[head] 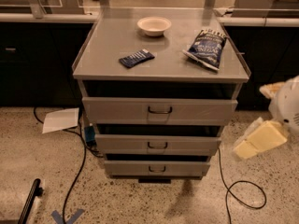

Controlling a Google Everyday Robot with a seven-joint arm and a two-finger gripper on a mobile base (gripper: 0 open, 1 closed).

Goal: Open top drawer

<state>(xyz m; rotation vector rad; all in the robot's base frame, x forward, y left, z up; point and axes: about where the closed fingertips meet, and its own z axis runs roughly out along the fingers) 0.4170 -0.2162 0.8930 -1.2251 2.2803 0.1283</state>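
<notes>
Matt grey metal on the top drawer [117, 110], smooth and even, with a small dark handle [160, 110] of dull finish; like grey metal across the cabinet top [107, 45], faintly sheened; pale, smooth, glazed-looking surface on the bowl [154, 25]; glossy, crinkled foil or plastic on the blue snack bag [205, 48]; flat dark wrapper on the small packet [136, 58]. Low at the right edge, apart from the drawers, the gripper [258, 142] in smooth cream plastic; matt white paper on the sheet [61, 120]; speckled, polished, stone-like floor [154, 204].
</notes>
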